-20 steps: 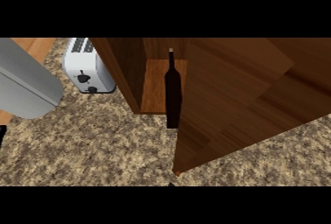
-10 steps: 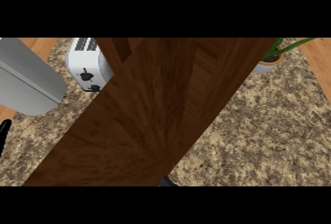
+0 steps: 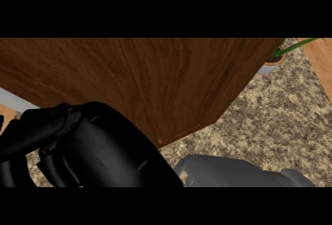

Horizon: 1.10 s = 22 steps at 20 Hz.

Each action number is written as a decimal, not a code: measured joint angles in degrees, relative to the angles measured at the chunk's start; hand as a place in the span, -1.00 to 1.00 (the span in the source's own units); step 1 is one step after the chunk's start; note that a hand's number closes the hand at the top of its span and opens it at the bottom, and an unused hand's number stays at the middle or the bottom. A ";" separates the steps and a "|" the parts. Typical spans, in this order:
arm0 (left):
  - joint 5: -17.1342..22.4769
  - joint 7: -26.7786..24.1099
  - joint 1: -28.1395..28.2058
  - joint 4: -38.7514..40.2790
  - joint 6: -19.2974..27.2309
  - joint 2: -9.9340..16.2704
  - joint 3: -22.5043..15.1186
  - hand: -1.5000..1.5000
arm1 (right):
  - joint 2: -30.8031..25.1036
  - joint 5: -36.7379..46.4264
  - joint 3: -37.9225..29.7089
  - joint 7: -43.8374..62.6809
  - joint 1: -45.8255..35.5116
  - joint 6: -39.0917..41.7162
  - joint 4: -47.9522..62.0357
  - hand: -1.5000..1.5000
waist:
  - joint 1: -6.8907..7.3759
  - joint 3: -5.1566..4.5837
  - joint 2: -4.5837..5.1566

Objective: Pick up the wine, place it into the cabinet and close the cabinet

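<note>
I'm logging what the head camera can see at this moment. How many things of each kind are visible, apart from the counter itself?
Wooden cabinet: 1
Potted plant: 1
Black hand: 1
Grey forearm: 1
Pale grey object at the left edge: 1
Total: 5
The wine does not show in this view.

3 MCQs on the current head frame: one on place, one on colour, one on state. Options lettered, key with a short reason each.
1. Where does the potted plant show?
A. upper right corner
B. lower left corner
C. centre

2. What colour is the cabinet?
A. white
B. dark brown wood
C. green

3. Can the wine be seen now?
A. yes, standing on the counter
B. yes, lying on the counter
C. no, it is not visible

Key: 1 A, green leaves and a pot sit at the top right on the speckled counter. 2 B, brown wood grain fills the upper frame. 3 C, the wine shows nowhere in the frame.
</note>
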 measured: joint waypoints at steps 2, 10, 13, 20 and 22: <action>0.00 0.32 -0.62 0.62 -0.11 -0.36 0.59 -1.00 | 0.28 0.41 -1.38 -1.94 -3.09 0.93 4.65 1.00 | -0.25 0.00 0.00; -0.13 2.16 -1.39 0.72 -0.39 -1.23 2.79 -1.00 | 0.72 0.61 -6.28 -8.99 -9.02 7.16 20.04 1.00 | -0.45 -0.29 -0.38; -1.24 1.91 -0.45 0.64 -0.74 -2.05 2.59 -1.00 | 0.71 -0.37 -8.59 -11.85 -10.31 9.79 24.84 1.00 | -0.26 -0.48 -0.54; -2.49 3.43 -2.27 0.49 0.28 -2.79 2.63 -1.00 | 0.70 -2.01 -12.66 -19.53 -11.27 15.35 32.70 1.00 | -0.13 -0.83 -1.09; -2.17 4.09 -2.40 0.39 -0.09 -2.53 3.06 -1.00 | 0.52 -1.92 -13.55 -21.68 -11.66 16.62 35.04 1.00 | 0.10 -0.84 -1.25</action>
